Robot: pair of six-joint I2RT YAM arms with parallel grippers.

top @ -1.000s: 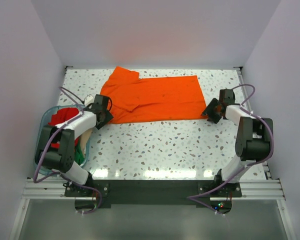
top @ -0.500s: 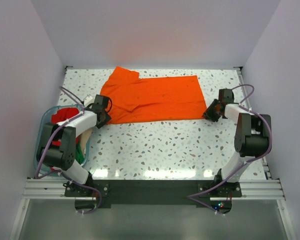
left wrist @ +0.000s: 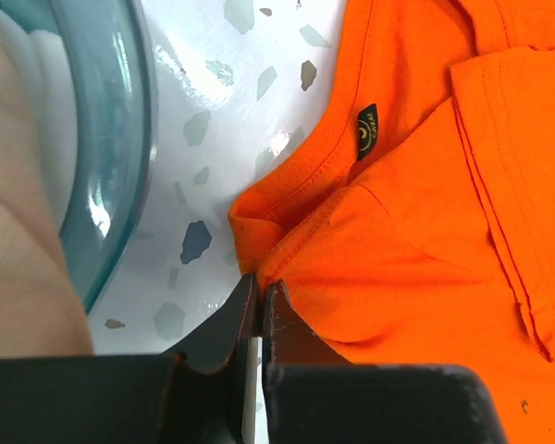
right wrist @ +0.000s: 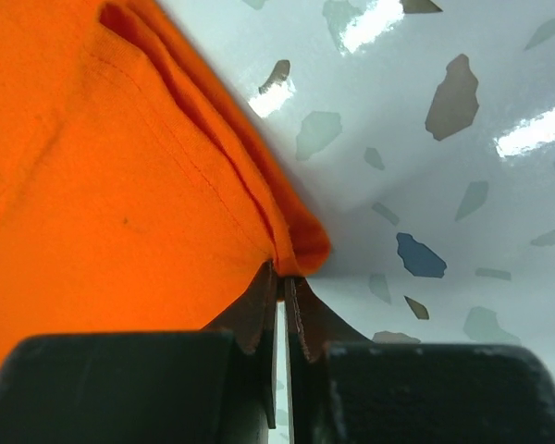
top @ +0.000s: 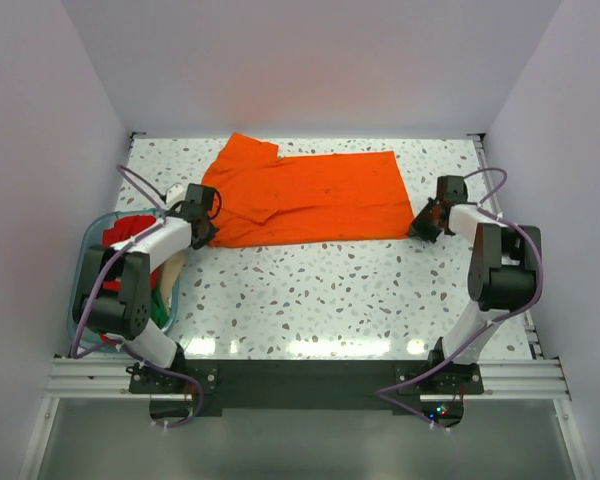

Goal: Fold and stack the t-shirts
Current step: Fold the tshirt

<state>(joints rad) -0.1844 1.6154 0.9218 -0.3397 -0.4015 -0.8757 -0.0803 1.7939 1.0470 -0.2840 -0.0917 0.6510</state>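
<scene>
We are partway through the fold of the orange shirt (top: 310, 200), which lies, its near side already folded in, toward the far side of the bench (top: 330, 290). Our left pincer (left wrist: 259, 294) pinches its near corner beside the collar, and our right pincer (right wrist: 282, 277) pinches the near hem corner. Next, we judge, both must pull the shirt together toward the front of the bench.

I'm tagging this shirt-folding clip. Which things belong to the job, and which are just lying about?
Job: orange shirt, red shirt, green shirt, beige shirt.
Lying about: tub, which only holds the waiting shirts; table.
</scene>
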